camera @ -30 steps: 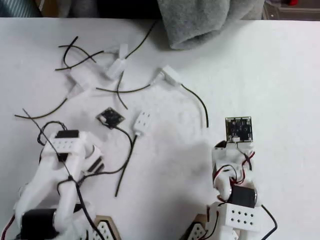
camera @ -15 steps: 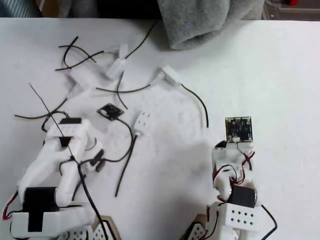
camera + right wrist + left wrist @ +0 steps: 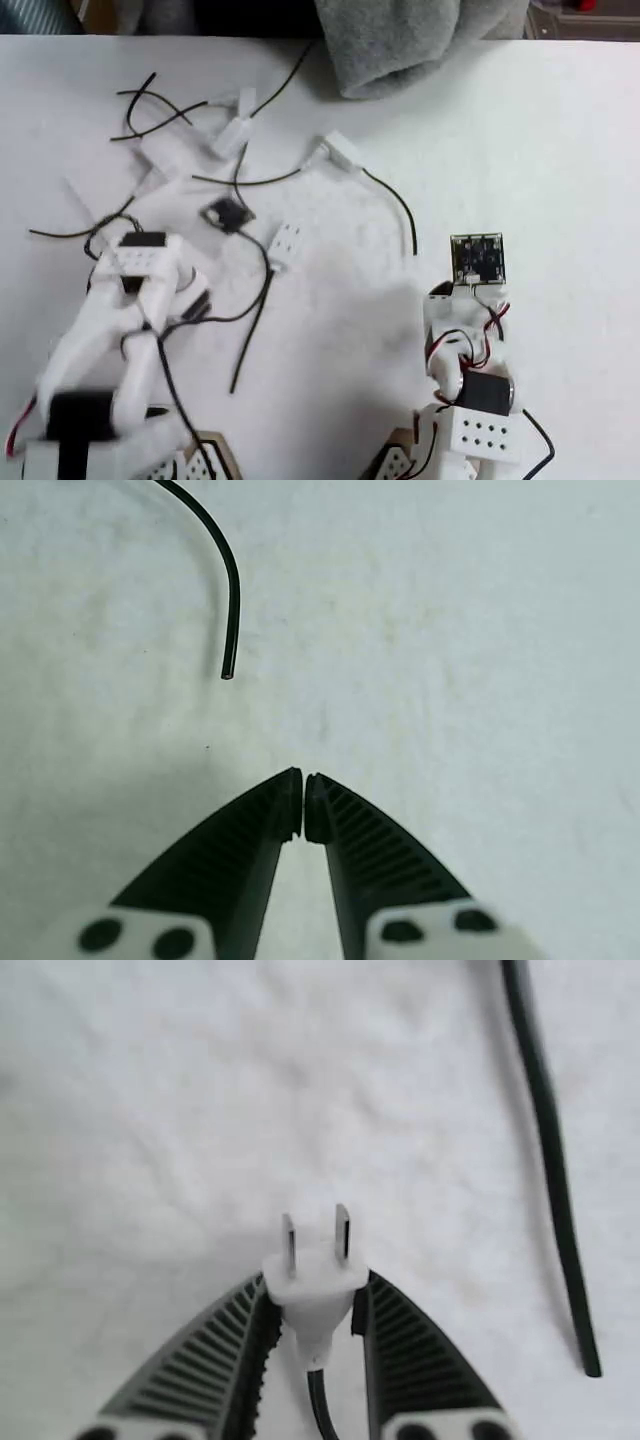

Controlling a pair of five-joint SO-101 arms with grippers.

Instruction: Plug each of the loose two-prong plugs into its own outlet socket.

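Gripping the two-prong plug [image 3: 313, 1265] by its white body, prongs forward, the left hand [image 3: 314, 1295] hangs low over the worktop [image 3: 560, 150]. The outlet socket [image 3: 288, 243] lies loose at its two o'clock; pushed unbraced, it would likely slide away and the prongs miss. The right hand [image 3: 303, 805], tips together on nothing, sits at the socket's three o'clock

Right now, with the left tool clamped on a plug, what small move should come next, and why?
Probably carry the plug toward the white socket block nearby and line its prongs up with the holes. The left tool grips the plug by its body, prongs free and pointing out over bare table.
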